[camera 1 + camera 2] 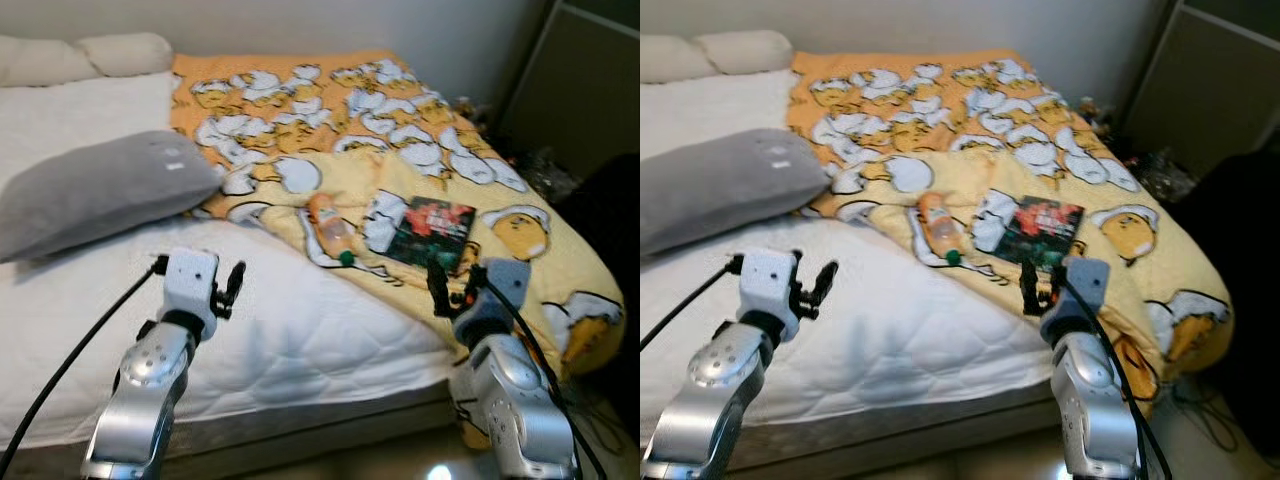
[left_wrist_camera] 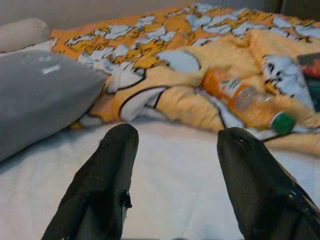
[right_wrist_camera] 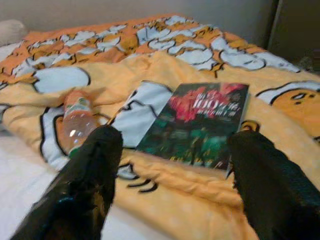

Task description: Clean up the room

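Left eye view looks down on a bed [image 1: 300, 340] with a white quilted mattress cover, seen from its near long edge. A yellow and orange blanket [image 1: 400, 130] printed with white cartoon figures covers the far right part of the bed and hangs over the right edge. On the blanket, near the middle of the bed, lies a plastic bottle [image 1: 330, 228] with an orange label and a green cap, on its side. Just beside it, toward the right edge, a dark book [image 1: 432, 232] with a red and green cover lies flat on the blanket. A grey pillow [image 1: 100, 190] rests on the white cover toward the left edge, touching the blanket's border, and two pale pillows [image 1: 90, 55] sit at the far left corner against the wall. The left gripper [image 1: 232, 288] hovers over the white cover near the front edge, its two black fingers [image 2: 105, 185] spread wide with nothing between them, aimed toward the blanket's edge left of the bottle. The right gripper [image 1: 448, 290] hovers over the blanket near the front right of the bed, its fingers [image 3: 85, 185] also spread wide and empty, with the book straight ahead of them and the bottle off to one side
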Tool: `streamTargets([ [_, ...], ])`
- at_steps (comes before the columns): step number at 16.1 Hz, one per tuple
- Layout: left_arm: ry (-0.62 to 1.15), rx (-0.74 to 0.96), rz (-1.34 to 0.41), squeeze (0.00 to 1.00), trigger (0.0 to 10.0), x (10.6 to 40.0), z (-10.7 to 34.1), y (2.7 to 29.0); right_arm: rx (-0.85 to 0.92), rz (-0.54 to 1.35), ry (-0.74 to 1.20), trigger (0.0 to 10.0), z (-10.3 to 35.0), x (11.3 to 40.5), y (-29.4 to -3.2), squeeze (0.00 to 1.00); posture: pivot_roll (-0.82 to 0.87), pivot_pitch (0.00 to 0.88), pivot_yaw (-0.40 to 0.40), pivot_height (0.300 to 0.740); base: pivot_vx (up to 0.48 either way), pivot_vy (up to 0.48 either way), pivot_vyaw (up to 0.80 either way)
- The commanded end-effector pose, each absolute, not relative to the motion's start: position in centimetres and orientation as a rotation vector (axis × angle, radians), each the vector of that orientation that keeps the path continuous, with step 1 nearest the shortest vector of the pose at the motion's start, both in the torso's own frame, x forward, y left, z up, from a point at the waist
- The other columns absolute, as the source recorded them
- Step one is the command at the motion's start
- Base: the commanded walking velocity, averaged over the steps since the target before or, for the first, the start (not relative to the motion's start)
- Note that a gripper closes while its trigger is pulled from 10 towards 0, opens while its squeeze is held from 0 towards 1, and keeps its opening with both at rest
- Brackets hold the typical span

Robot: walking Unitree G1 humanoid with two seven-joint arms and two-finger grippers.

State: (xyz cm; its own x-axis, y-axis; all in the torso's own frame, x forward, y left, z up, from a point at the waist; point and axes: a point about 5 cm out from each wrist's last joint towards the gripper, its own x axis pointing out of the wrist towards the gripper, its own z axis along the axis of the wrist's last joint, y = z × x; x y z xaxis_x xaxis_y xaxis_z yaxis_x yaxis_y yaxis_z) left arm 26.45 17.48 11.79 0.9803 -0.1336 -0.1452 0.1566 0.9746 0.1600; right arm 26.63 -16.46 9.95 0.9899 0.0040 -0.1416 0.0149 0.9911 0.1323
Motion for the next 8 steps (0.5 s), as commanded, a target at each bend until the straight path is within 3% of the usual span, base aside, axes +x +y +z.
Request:
streamTargets([
  [1,0.129,0.16,-0.121,0.0,10.0,26.7,11.9,18.0,0.133,0.026,0.133,10.0,10.4,27.1,-16.0,1.0,-0.03,0.0,-0.014,0.74,0.0,0.0,0.0],
  [2,0.128,0.162,-0.119,0.0,10.0,26.8,12.0,18.0,0.12,0.001,0.135,10.0,10.3,27.1,-16.4,1.0,-0.03,0.0,-0.017,0.74,0.0,0.0,0.0],
  [8,0.12,0.144,-0.075,0.0,10.0,26.6,12.2,18.5,0.081,0.035,0.151,10.0,10.3,28.2,-16.2,1.0,0.01,0.0,-0.052,0.74,0.296,0.0,0.8],
])
